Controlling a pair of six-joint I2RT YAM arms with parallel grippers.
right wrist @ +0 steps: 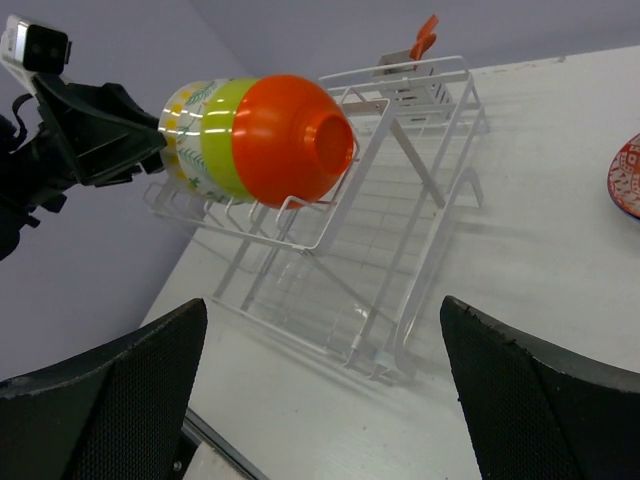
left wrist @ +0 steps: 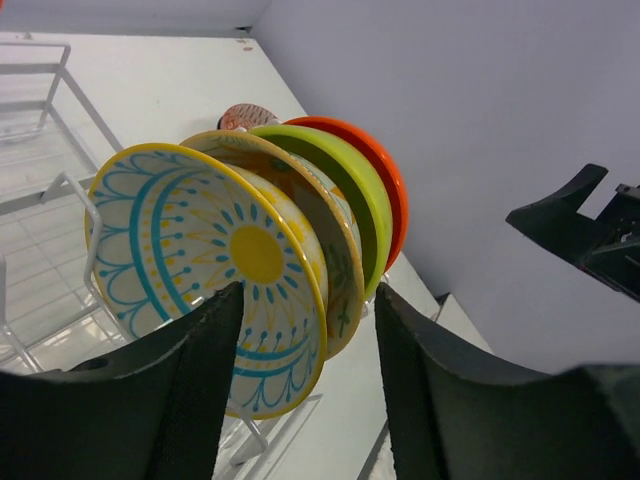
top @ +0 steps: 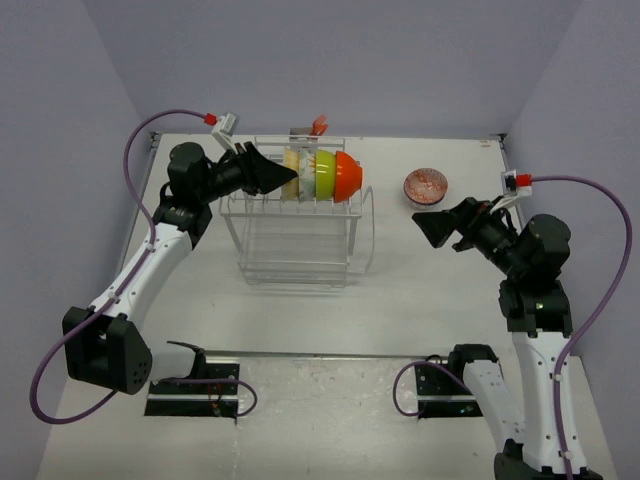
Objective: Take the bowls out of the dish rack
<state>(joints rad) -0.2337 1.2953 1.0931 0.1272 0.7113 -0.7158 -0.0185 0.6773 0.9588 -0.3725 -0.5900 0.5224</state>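
The white wire dish rack stands mid-table. Several bowls stand on edge in a row along its top: blue-patterned, yellowish, lime green and orange. The red-zigzag bowl lies on the table right of the rack. My left gripper is open at the left end of the row. Its jaws stand either side of the blue-patterned bowl's rim. My right gripper is open and empty, above the table right of the rack. From the right wrist I see the orange bowl and the rack.
A small basket with an orange clip hangs at the rack's back. Purple walls close in on the left, back and right. The red-zigzag bowl also shows at the right wrist view's edge. Bare tabletop lies in front of the rack.
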